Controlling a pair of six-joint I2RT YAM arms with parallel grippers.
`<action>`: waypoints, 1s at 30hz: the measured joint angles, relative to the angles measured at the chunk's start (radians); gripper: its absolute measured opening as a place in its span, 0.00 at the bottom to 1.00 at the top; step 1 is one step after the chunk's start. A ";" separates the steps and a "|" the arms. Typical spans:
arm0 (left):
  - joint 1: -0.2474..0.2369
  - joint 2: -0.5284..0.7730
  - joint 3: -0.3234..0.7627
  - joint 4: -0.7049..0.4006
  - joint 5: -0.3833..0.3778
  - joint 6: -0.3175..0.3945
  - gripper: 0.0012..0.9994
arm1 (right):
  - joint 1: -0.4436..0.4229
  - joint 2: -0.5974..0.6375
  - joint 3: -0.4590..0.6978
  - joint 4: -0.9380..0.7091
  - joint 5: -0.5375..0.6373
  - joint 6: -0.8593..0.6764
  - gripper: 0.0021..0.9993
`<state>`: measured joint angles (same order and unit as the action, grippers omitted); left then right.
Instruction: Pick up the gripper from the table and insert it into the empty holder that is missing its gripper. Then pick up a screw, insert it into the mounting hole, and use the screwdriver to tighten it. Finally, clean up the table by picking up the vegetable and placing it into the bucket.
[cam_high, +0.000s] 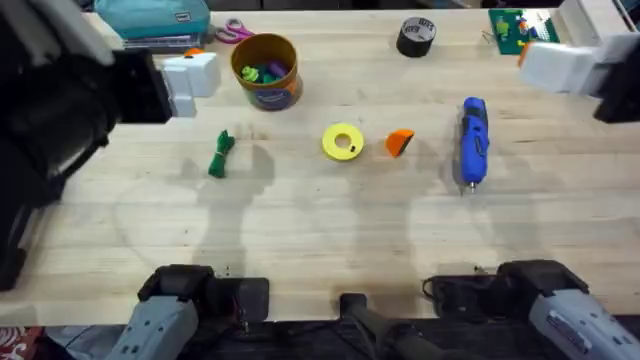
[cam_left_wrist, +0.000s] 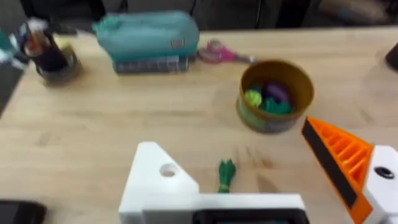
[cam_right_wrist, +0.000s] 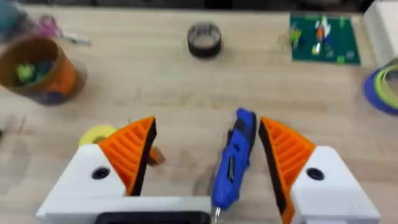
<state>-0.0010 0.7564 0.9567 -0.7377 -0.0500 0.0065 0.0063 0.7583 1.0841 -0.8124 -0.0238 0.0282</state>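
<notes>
Worktop (cam_high: 330, 230): light butcher-block, most items along the far half. Left hand (cam_left_wrist: 267, 180) hovers high near the far-left area, jaws spread wide, holding nothing; one finger carries an orange ribbed tip, the other is the bare white holder (cam_left_wrist: 158, 180) with its open mounting hole. Right hand (cam_right_wrist: 208, 155) is also raised, near the far-right edge, wide open and empty, both orange tips fitted; in its wrist view it sits above the screwdriver (cam_high: 472, 140). The screwdriver lies right of centre, its thin tip toward the near edge. Bucket (cam_high: 266, 70) stands toward the far edge, left of centre, with colourful bits inside. Yellow ring (cam_high: 343, 141) lies mid-worktop, the loose orange gripper (cam_high: 399, 142) just beside it on its right, apart from it. Vegetable (cam_high: 220, 154) lies left of centre, nearer than the bucket. No screw made out. Judgement: nothing begun; first step is picking the gripper. The right hand looks closer (it must shift toward the centre first). Best to descend straight over the wedge, close across its sides, stay clear of the ring, and grip so the mating end stays exposed for the holder.
</notes>
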 joint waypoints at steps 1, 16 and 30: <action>0.000 0.033 0.022 -0.022 0.000 0.000 0.99 | 0.000 0.030 0.012 -0.028 0.000 -0.003 1.00; 0.000 0.271 0.083 -0.164 -0.022 0.016 0.99 | 0.004 0.255 0.025 -0.161 0.000 -0.036 1.00; 0.112 0.352 0.086 -0.267 0.039 0.165 0.98 | 0.004 0.257 0.026 -0.165 0.000 -0.036 1.00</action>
<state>0.1107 1.1083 1.0428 -1.0045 -0.0109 0.1713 0.0101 1.0149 1.1099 -0.9771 -0.0238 -0.0083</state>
